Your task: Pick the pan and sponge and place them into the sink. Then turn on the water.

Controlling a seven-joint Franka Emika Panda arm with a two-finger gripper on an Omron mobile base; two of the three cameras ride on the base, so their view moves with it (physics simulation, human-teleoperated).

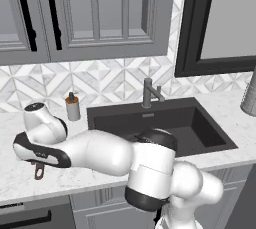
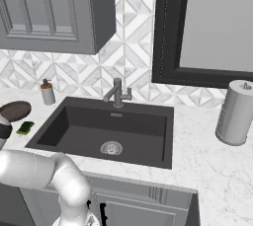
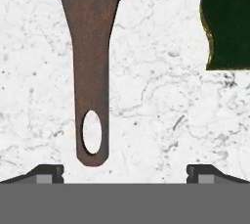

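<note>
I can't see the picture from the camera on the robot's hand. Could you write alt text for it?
Looking straight down, the pan's long brown handle, with a loop hole at its end, lies on a white marbled counter. The open gripper is above it, fingertips wide apart. The sponge, green side up, lies at the upper right.

Pan handle on marble counter — sponge beside, apart.

We can read no text, label, brand or number anywhere in these pictures. The soap bottle at centre left carries no legible marking that we can make out.
</note>
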